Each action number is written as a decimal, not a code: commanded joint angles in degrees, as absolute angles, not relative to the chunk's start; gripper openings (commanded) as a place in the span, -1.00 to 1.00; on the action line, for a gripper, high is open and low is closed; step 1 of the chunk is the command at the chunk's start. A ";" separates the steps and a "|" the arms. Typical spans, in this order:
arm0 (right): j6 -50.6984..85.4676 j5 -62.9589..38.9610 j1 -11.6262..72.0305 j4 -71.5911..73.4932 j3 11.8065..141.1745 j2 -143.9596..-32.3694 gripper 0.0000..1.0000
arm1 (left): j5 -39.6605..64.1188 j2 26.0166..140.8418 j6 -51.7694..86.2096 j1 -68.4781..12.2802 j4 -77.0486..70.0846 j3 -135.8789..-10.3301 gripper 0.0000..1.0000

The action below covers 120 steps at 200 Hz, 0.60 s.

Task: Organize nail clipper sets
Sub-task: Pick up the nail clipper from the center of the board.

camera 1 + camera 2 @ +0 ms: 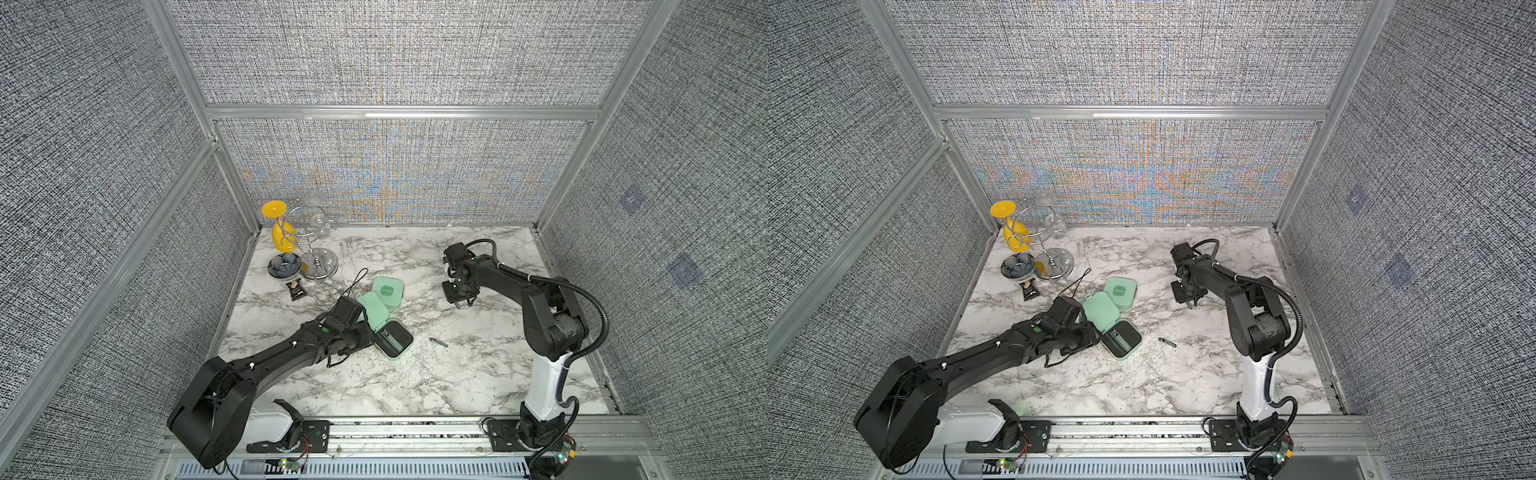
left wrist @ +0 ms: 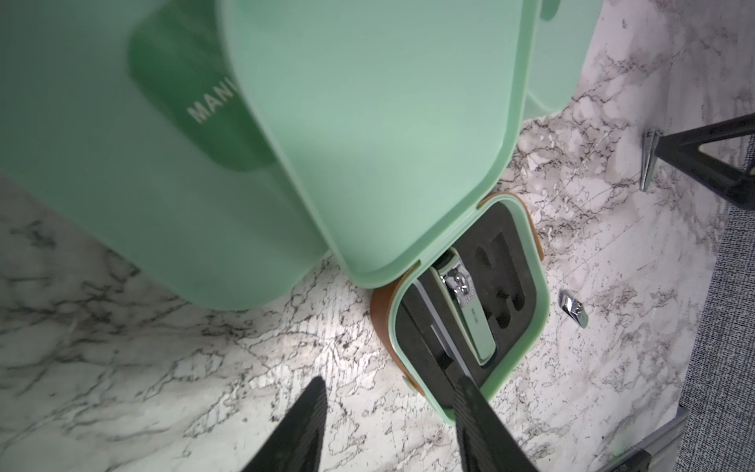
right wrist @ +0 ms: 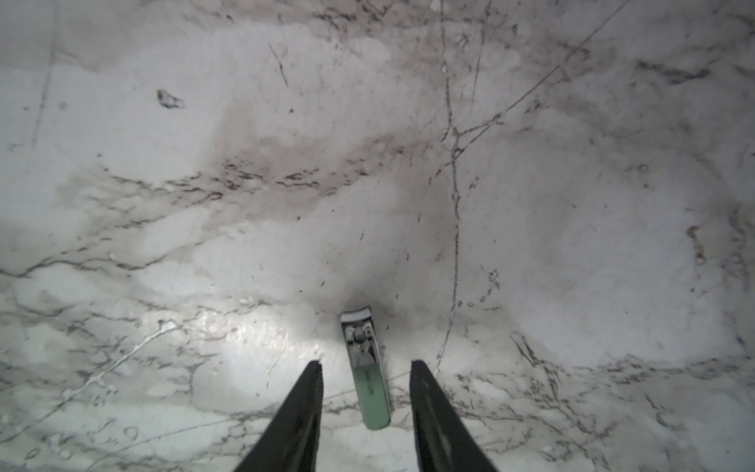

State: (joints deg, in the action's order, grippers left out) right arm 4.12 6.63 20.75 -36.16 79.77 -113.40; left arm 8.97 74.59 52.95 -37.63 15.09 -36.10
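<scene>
step in hand: collecting loose tools. right hand (image 3: 365, 361) sat low over the white marble-print desk (image 3: 245, 163), jaws apart either side of a small silver-and-mint metal nail clipper (image 3: 365, 370), not touching it. left hand (image 2: 390, 380) was unclenched at the open mint-green plastic case with black tray (image 2: 537, 278) (a seated clipper (image 2: 470, 314) inside). next, i'd guess: pinch the narrow sides squarely, lift, carry to a free slot. a spare loose clipper (image 1: 438, 343) lay near the case.

Robot lab: aluminium-framed fabric enclosure (image 1: 399, 112)
</scene>
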 commanded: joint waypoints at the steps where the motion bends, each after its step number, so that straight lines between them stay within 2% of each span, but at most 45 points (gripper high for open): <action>1: 4.12 5.02 20.50 -38.66 80.66 -114.23 -0.31 | 8.35 74.73 53.31 -37.64 14.60 -36.43 0.05; 120: 5.17 2.20 19.36 -40.81 82.79 -117.04 -0.47 | 8.09 74.53 53.26 -37.76 15.11 -36.74 0.05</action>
State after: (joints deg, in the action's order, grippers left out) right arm 4.60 2.83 19.42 -39.64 82.54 -116.79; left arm 8.95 74.74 52.95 -37.74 15.09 -36.45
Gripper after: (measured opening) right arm 0.284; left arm 0.527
